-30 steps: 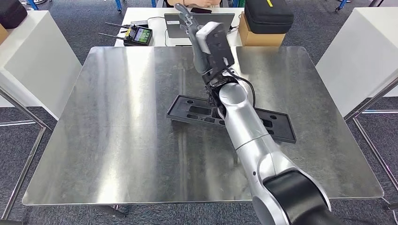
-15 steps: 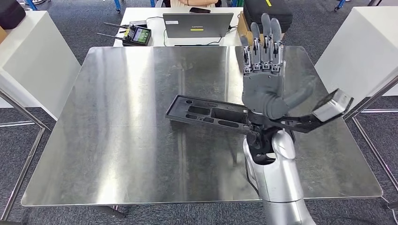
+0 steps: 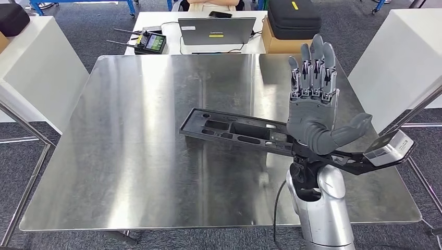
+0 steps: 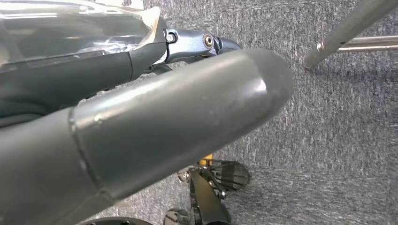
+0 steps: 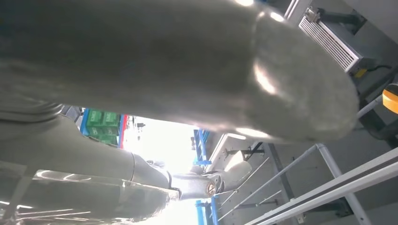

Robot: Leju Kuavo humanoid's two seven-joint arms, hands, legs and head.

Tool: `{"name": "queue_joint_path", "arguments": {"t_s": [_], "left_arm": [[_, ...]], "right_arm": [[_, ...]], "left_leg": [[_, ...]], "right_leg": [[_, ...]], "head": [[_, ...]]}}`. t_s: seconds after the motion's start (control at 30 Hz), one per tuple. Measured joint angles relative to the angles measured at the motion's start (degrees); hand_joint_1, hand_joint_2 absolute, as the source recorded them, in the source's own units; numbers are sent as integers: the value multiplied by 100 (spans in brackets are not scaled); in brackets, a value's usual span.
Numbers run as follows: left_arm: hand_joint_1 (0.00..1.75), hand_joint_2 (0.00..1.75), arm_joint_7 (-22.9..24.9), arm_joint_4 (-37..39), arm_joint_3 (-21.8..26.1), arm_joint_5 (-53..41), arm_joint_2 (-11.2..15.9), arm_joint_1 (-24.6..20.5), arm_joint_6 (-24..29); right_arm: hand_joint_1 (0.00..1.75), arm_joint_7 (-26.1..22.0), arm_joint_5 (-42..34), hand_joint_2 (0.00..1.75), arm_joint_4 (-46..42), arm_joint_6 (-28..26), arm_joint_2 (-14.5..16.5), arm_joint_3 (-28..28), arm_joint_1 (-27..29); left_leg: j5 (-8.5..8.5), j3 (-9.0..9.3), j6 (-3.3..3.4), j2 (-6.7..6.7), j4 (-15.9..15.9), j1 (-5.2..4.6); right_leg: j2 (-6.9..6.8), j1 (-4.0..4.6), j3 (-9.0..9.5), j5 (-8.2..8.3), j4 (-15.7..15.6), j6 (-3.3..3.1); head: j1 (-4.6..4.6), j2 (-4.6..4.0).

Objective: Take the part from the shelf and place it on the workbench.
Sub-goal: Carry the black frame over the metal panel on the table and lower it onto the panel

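Lying flat mid-table (image 3: 130, 172): black molded part (image 3: 234, 131), apparently delivered. Raised at its four o'clock, right hand (image 3: 312, 104), fingers spread, holding nothing. Left hand's (image 4: 117, 140) state: cannot tell.

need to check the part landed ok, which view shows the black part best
The head view: the long black part lies flat on the steel workbench, its right end behind the raised right hand. The wrist views show hand close-ups, floor and framework instead.

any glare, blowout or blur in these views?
Head view: sharp, soft glare streaks on the steel workbench. Right wrist view: the bright opening beyond the right robot hand is blown out white. Left wrist view: the left robot hand is close and soft, the carpet sharper.
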Motion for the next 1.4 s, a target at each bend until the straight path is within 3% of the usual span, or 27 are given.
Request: {"name": "queue_joint_path", "arguments": {"t_s": [0.07,0.17,0.2,0.27,0.33,0.37,0.4,0.47,0.53,0.57,0.67,0.7,0.77,0.83,0.87,0.9,0.93,1.0,1.07,1.13,1.17,1.23,1.3,1.37,1.4], "left_arm": [[0,0,-3,-4,0,0,13,-5,17],[0,0,-3,-5,0,1,17,-7,34],[0,0,-3,-4,-1,1,16,-9,36],[0,0,-3,-3,-2,2,15,-14,42],[0,0,-3,-3,-2,3,15,-16,46],[0,0,-3,-3,-1,4,15,-16,45],[0,0,-3,-3,-1,4,15,-16,42],[0,0,-3,-2,-1,-9,15,-25,31],[0,0,-4,-1,-3,-30,15,-53,17],[0,0,-4,-1,-4,-38,14,-68,9],[0,0,-4,0,-7,-46,4,-84,-7],[0,0,-3,1,-7,-46,-3,-89,-9],[0,0,-1,3,-6,-45,-16,-102,-11],[0,0,3,3,-5,-43,-17,-108,-8],[0,0,8,3,-5,-42,-17,-108,-6],[0,0,15,3,-5,-42,-18,-108,-5],[0,0,23,3,-5,-41,-20,-108,-5],[0,0,33,3,-5,-40,-24,-109,-14],[0,0,34,3,-5,-37,-27,-113,-47],[0,0,23,3,-6,-30,-28,-115,-99],[0,0,15,3,-6,-26,-28,-113,-123],[0,0,0,3,-6,-21,-24,-109,-148],[0,0,-7,3,-6,-20,-20,-107,-167],[0,0,-11,3,-7,-20,-20,-107,-188],[0,0,-12,3,-7,-21,-20,-107,-192]], "right_arm": [[0,7,7,0,-1,-13,-17,13,0],[0,14,9,0,-1,-45,-26,33,3],[0,13,9,0,-1,-54,-26,38,2],[0,13,10,0,-1,-60,-25,45,0],[0,16,11,0,4,-61,-25,54,0],[0,19,13,0,9,-61,-25,60,0],[0,23,13,0,17,-62,-26,65,1],[0,28,11,0,34,-67,-33,71,-1],[0,20,-8,0,45,-92,-52,64,-5],[0,11,-26,0,48,-110,-69,53,-5],[0,-12,-75,0,51,-159,-150,-14,10],[0,-16,-84,0,51,-169,-187,-47,19],[0,-25,-92,0,50,-179,-260,-105,37],[0,-50,-78,0,50,-190,-314,-136,79],[0,-67,-68,0,50,-197,-339,-150,112],[0,-83,-58,0,50,-204,-362,-169,148],[0,-94,-52,0,50,-210,-385,-190,178],[0,-110,-48,0,49,-221,-430,-227,206],[0,-139,-40,0,47,-234,-468,-258,223],[0,-188,-24,0,40,-259,-498,-297,284],[0,-216,-14,0,36,-271,-510,-319,333],[0,-255,2,0,25,-286,-523,-357,425],[0,-285,10,0,4,-286,-525,-385,511],[0,-303,13,0,-15,-286,-525,-411,603],[0,-309,14,0,-26,-286,-525,-432,653]], "left_leg": [[-38,-52,-94,-14,108,-11],[-44,-92,-168,-14,150,13],[-130,-124,-185,-9,224,28],[-533,-308,-210,-1,721,43],[-991,-583,-217,-1,1516,37],[-1106,-647,-208,-1,1772,34],[-1113,-603,-187,-1,1813,29],[-880,-149,-107,-2,1217,8],[-696,351,-27,-4,451,-37],[-663,468,-9,-7,255,-64],[-572,466,28,-3,158,-106],[-509,452,57,7,112,-103],[-376,387,122,39,31,-85],[-283,270,154,57,24,-105],[-243,210,154,62,27,-112],[-202,155,152,64,30,-117],[-166,108,144,64,32,-118],[-108,43,117,61,45,-120],[-53,-3,64,59,64,-135],[7,-31,2,58,71,-146],[27,-42,-29,54,73,-146],[-122,-122,-87,29,209,-133],[-587,-318,-149,4,756,-99],[-987,-504,-216,-1,1449,-57],[-1030,-499,-245,0,1607,-36]], "right_leg": [[3,-7,176,150,-340,-25],[18,6,131,201,-290,-167],[15,6,116,223,-288,-207],[7,19,70,270,-295,-299],[-2,66,-4,315,-293,-382],[-4,91,-44,340,-292,-414],[-4,113,-78,363,-292,-437],[1,141,-123,408,-291,-448],[-1,163,-142,450,-290,-410],[-9,168,-149,471,-290,-379],[-28,161,-172,538,-305,-256],[-24,166,-209,492,-262,-235],[-12,178,-385,176,124,-266],[-7,168,-619,-267,860,-312],[-7,167,-672,-399,1157,-299],[-7,166,-630,-439,1276,-261],[-7,166,-468,-393,1156,-211],[-8,165,114,-217,351,-145],[-6,196,568,-126,-347,-182],[-3,235,643,-98,-502,-248],[-5,204,605,-68,-510,-288],[-18,143,553,10,-531,-410],[-34,116,476,105,-540,-518],[-43,125,364,184,-522,-542],[-43,127,306,217,-503,-530]], "head": [[9,0],[4,-1],[6,-1],[3,-1],[2,-1],[3,-1],[3,-1],[2,-1],[7,-1],[6,-1],[5,-1],[10,-1],[37,-1],[59,-1],[61,-1],[60,0],[62,0],[63,0],[60,-1],[58,0],[59,0],[47,-1],[33,-1],[25,-1],[25,-1]]}}
